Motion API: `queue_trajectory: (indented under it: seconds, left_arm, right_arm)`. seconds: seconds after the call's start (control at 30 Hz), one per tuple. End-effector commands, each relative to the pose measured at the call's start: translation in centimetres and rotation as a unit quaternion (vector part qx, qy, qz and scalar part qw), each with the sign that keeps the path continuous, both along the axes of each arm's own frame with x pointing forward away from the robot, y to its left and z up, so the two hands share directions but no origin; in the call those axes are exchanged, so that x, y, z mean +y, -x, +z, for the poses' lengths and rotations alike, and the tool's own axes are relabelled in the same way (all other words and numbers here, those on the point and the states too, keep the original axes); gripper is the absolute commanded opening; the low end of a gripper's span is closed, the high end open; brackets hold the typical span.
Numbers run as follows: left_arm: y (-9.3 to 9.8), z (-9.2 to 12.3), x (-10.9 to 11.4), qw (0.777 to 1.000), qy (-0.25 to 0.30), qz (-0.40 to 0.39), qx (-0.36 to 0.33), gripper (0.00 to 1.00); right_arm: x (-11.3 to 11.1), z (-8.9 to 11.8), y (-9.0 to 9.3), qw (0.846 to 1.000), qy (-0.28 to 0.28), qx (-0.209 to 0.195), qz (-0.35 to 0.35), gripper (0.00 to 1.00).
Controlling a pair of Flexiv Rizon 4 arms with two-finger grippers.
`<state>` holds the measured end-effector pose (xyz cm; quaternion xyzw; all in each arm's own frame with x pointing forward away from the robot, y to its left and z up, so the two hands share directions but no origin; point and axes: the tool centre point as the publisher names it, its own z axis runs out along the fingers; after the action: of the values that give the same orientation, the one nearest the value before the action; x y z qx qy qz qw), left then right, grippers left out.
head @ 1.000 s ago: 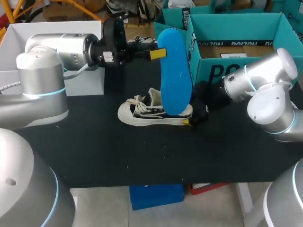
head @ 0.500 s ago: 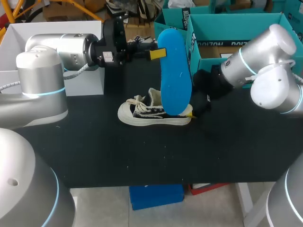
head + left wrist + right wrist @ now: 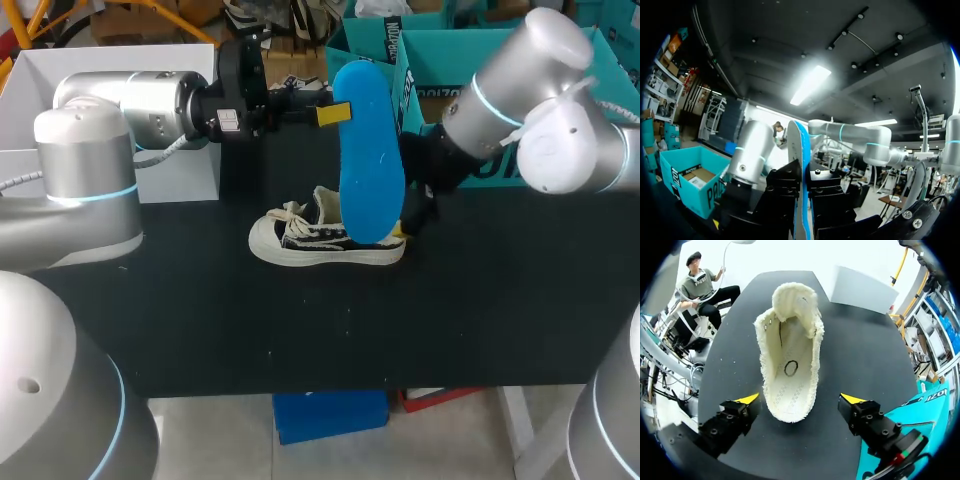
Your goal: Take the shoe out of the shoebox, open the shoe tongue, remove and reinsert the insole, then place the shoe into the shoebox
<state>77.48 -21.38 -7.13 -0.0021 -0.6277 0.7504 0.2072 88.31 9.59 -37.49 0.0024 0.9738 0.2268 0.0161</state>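
A black low canvas shoe [image 3: 320,240] lies on its sole on the black table [image 3: 300,330], toe to the left. My left gripper [image 3: 330,113] is shut on the top end of a blue insole [image 3: 370,160], which hangs upright over the shoe's heel. In the left wrist view the insole's edge [image 3: 801,165] runs between the black fingers of the left gripper [image 3: 802,200]. My right gripper [image 3: 408,222] hovers open by the heel. In the right wrist view the shoe [image 3: 790,355] shows its bare inside, tongue folded forward, heel between the apart fingers of the right gripper [image 3: 800,399].
The open teal shoebox [image 3: 500,75] stands at the back right, behind my right arm, and also shows in the left wrist view as the teal shoebox [image 3: 685,180]. A white box [image 3: 150,110] sits at the back left, under my left arm.
My right arm has risen and swung toward the back left, its gripper lifting off the table by the shoe's heel. The left arm, insole and shoe have stayed put.
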Motion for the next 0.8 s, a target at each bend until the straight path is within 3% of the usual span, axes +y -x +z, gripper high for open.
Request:
queue_trajectory:
  seconds: [0.03, 0.8]
  left_arm:
    - [0.1, -0.1, -0.1, 1.000, 0.000, 0.002, 0.000, 0.00]
    - [0.1, -0.1, -0.1, 1.000, 0.000, 0.002, 0.000, 0.00]
  right_arm:
    - [0.6, 0.5, -0.3, 0.998, 0.060, 0.004, 0.001, 1.00]
    - [2.3, 1.6, -0.8, 0.992, 0.128, -0.002, 0.017, 1.00]
